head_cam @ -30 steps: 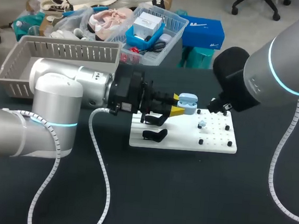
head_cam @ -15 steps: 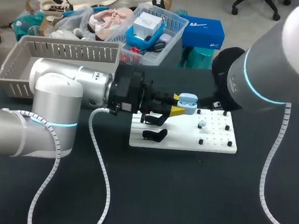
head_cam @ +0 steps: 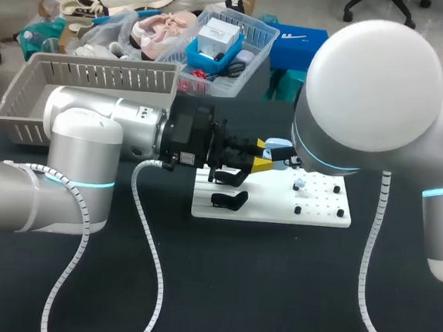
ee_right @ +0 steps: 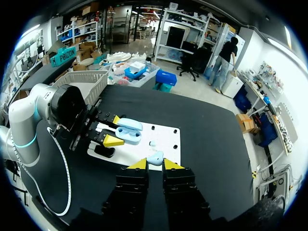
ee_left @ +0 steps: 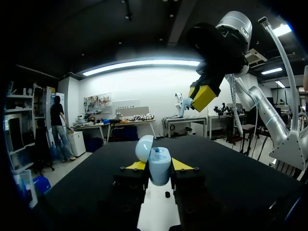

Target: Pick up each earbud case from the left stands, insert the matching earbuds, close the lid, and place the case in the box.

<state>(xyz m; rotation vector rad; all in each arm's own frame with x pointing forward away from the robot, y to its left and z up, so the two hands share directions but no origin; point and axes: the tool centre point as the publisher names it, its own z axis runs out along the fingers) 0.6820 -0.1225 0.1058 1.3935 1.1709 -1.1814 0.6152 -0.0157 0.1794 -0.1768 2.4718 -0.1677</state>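
Left hand (ee_left: 158, 166): pinching the open case (ee_right: 128, 135) from two sides, lid tipped back, over the white board (head_cam: 272, 211) on the tabletop.
Right hand (ee_right: 155, 164): pressed together on an earbud (ee_right: 155, 157) at its tips, above the board.
Key relation: the case lies ahead of and below the right hand, towards the left arm. Its opening seems to face up.
Next move (judged): lower the earbud into its matching socket.

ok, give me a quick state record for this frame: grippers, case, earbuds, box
left gripper: shut on earbud case
case lid: open
right gripper: shut on earbud, over the white board
second earbud: lying on the white board
grey basket: behind the left arm, held case not in it yet
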